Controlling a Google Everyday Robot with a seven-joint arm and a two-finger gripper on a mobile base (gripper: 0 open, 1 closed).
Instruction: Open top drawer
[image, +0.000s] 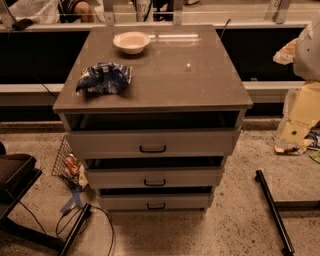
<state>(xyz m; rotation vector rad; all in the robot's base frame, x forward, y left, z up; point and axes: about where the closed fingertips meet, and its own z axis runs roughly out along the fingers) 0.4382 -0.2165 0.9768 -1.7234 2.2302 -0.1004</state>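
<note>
Top drawer (110, 142): uppermost of three grey fronts under the cabinet top (200, 75), which carries a bowl (131, 41) and crumpled bag (103, 78). Gripper: you cannot make it out; you cannot tell its opening or hold.

One grey cabinet (200, 75) with three drawers: one top drawer (100, 143), one middle drawer (115, 178), one bottom drawer (120, 202). Three black bar handles (152, 149), one per drawer. One white bowl (131, 42). One crumpled blue bag (104, 78). One black pole (274, 212). The gripper cannot be made out.
</note>
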